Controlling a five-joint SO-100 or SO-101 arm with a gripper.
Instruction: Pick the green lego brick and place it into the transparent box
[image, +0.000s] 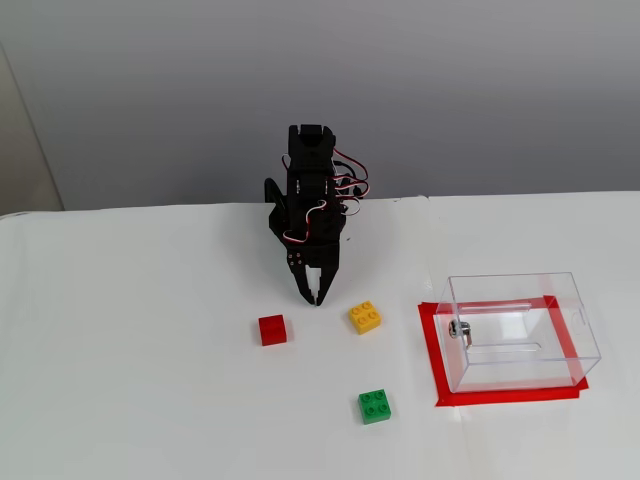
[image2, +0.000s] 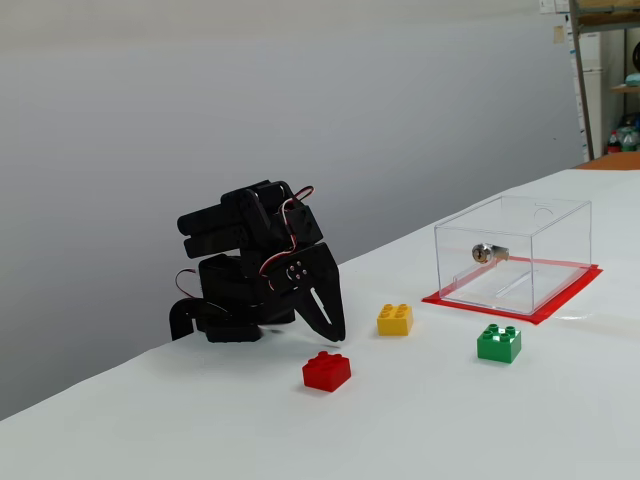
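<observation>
This looks like a lab or test room, not a home. A bare white worktop (image: 120, 330) stands against a plain grey wall (image: 450, 90), with no decoration on it. A small black robot arm (image: 312, 205) with loose red and white wires sits on the worktop. Red tape (image: 433, 355) marks a rectangle around a clear plastic box (image: 520, 330). In a fixed view, at two o'clock, a shelf (image2: 607, 60) with stored objects is partly visible behind an orange surface (image2: 612, 160).

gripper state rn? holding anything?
Gripper: shut, holding nothing, tips pointing down over the table between the red brick and yellow brick.
</observation>
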